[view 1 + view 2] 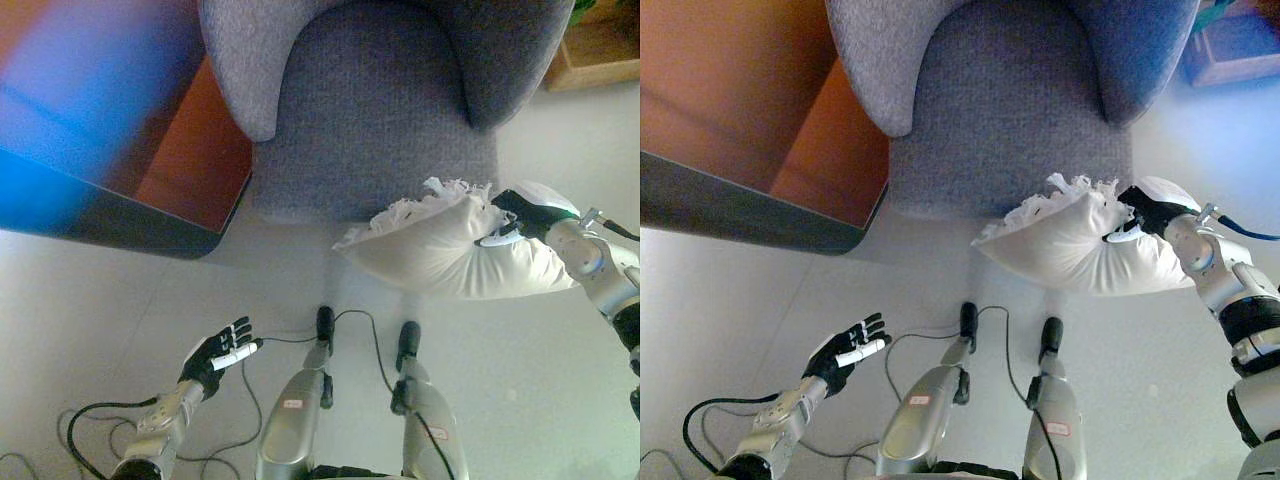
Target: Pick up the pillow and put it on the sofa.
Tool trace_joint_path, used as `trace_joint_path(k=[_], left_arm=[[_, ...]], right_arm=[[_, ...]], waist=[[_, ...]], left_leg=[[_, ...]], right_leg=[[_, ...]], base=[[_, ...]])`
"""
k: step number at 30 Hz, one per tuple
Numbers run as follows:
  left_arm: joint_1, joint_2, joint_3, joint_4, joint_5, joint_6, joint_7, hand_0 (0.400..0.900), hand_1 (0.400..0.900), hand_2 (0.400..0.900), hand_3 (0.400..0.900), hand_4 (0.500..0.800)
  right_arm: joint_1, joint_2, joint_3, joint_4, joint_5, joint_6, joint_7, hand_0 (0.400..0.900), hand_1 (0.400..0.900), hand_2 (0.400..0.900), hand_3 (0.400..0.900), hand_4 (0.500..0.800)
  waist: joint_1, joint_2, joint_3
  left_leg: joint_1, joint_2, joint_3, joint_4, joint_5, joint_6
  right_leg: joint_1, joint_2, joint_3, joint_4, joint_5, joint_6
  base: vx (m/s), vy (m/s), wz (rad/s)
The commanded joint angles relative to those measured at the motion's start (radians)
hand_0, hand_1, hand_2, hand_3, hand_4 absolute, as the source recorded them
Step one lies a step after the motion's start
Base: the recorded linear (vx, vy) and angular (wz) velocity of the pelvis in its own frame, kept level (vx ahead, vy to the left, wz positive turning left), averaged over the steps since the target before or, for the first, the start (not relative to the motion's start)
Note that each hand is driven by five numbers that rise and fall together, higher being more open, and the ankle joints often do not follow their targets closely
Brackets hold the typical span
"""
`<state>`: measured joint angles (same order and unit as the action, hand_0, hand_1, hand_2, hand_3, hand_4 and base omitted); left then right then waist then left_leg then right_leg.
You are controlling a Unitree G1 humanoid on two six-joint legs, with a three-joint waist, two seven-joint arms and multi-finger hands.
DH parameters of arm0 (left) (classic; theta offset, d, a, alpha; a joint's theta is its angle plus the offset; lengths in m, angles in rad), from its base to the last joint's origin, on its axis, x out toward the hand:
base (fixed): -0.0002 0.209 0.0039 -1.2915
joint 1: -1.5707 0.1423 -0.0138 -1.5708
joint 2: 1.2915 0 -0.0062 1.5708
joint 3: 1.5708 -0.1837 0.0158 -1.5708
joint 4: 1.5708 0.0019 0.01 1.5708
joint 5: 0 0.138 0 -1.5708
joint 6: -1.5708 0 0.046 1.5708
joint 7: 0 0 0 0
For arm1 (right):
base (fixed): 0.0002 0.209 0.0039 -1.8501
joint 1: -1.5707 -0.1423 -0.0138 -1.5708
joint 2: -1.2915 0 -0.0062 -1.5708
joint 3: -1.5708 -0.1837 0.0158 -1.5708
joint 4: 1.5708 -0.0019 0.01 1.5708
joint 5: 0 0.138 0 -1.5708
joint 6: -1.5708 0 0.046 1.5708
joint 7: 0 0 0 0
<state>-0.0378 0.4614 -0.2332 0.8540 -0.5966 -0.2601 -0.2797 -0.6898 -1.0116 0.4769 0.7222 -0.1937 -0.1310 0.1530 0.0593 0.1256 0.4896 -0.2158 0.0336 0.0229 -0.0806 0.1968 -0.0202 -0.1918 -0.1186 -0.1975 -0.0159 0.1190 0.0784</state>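
Observation:
A white pillow (445,245) with a fringed edge hangs in the air just in front of the grey sofa chair's seat (370,120). My right hand (520,215) is shut on the pillow's right end, fingers curled into the fabric, and holds it above the floor. The pillow's fringed edge overlaps the seat's front edge in the view. My left hand (218,358) is open and empty, low at the lower left above the floor. The same scene shows in the right eye view, with the pillow (1070,245) and the right hand (1145,215).
A reddish-brown table (195,150) with a dark edge stands left of the sofa chair. A wooden box (600,50) shows at the upper right. Pale floor (100,300) lies in front.

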Motion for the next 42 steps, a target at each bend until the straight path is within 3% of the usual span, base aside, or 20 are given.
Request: trace_joint_path(k=[1, 10, 17, 23, 30, 34, 42], left_arm=[[0.072, 0.026, 0.026, 0.045, 0.054, -0.01, -0.018, 0.9, 0.9, 0.9, 0.9, 0.8], [0.123, -0.01, 0.08, 0.141, 0.142, 0.021, -0.017, 0.9, 0.9, 0.9, 0.9, 0.8], [0.145, -0.003, 0.103, 0.222, 0.188, 0.022, -0.02, 0.9, 0.9, 0.9, 0.9, 0.8], [0.146, 0.018, 0.097, 0.237, 0.222, 0.028, -0.02, 0.9, 0.9, 0.9, 0.9, 0.8], [0.16, 0.018, 0.092, 0.262, 0.227, 0.021, -0.001, 0.9, 0.9, 0.9, 0.9, 0.8], [0.17, 0.0, 0.09, 0.273, 0.222, 0.012, 0.013, 0.9, 0.9, 0.9, 0.9, 0.8], [0.181, 0.005, 0.094, 0.276, 0.194, 0.015, 0.025, 0.9, 0.9, 0.9, 0.9, 0.8]], right_arm=[[-0.028, -0.112, -0.079, -0.095, 0.07, -0.097, 0.036, 0.4, 0.4, 0.4, 0.4, 0.5], [-0.065, -0.141, -0.096, -0.109, 0.141, -0.124, 0.159, 0.4, 0.4, 0.4, 0.4, 0.5], [-0.307, -0.135, 0.0, -0.001, 0.309, -0.057, 0.227, 0.4, 0.4, 0.4, 0.4, 0.5], [-0.532, -0.115, 0.135, 0.13, 0.264, 0.013, 0.271, 0.4, 0.4, 0.4, 0.4, 0.5], [-0.717, -0.053, 0.271, 0.187, 0.237, 0.103, 0.252, 0.4, 0.4, 0.4, 0.4, 0.5], [-0.776, -0.025, 0.295, 0.224, 0.219, 0.151, 0.225, 0.4, 0.4, 0.4, 0.4, 0.5], [-0.872, -0.021, 0.344, 0.339, 0.199, 0.309, 0.135, 0.4, 0.4, 0.4, 0.4, 0.5]], waist=[[0.015, -0.106, -0.154], [0.052, -0.181, -0.255], [0.105, -0.241, -0.298], [0.151, -0.274, -0.302], [0.184, -0.294, -0.311], [0.197, -0.293, -0.322], [0.23, -0.289, -0.297]], left_leg=[[0.072, -0.005, 0.051, -0.007, -0.109, -0.041], [0.162, -0.008, 0.032, -0.007, -0.139, -0.034], [0.198, -0.003, 0.009, -0.007, -0.154, -0.036], [0.2, 0.001, -0.021, -0.007, -0.154, -0.037], [0.208, 0.003, -0.038, -0.007, -0.151, -0.038], [0.217, -0.001, -0.05, -0.007, -0.15, -0.038], [0.199, -0.006, -0.084, -0.007, -0.141, -0.037]], right_leg=[[0.048, -0.003, -0.037, 0.005, -0.039, 0.036], [0.167, 0.009, -0.057, -0.038, -0.04, 0.033], [0.223, 0.016, -0.075, -0.071, -0.029, 0.04], [0.241, 0.019, -0.092, -0.071, -0.031, 0.043], [0.261, 0.017, -0.112, -0.071, -0.034, 0.045], [0.277, 0.015, -0.118, -0.071, -0.039, 0.043], [0.279, 0.013, -0.124, -0.071, -0.042, 0.042]], base=[[0.14, 0.023, 0.05], [0.16, 0.028, 0.13], [0.15, -0.004, 0.14], [0.07, -0.018, 0.2], [0.05, 0.008, 0.07], [0.1, 0.048, 0.1], [0.05, 0.027, 0.2]])
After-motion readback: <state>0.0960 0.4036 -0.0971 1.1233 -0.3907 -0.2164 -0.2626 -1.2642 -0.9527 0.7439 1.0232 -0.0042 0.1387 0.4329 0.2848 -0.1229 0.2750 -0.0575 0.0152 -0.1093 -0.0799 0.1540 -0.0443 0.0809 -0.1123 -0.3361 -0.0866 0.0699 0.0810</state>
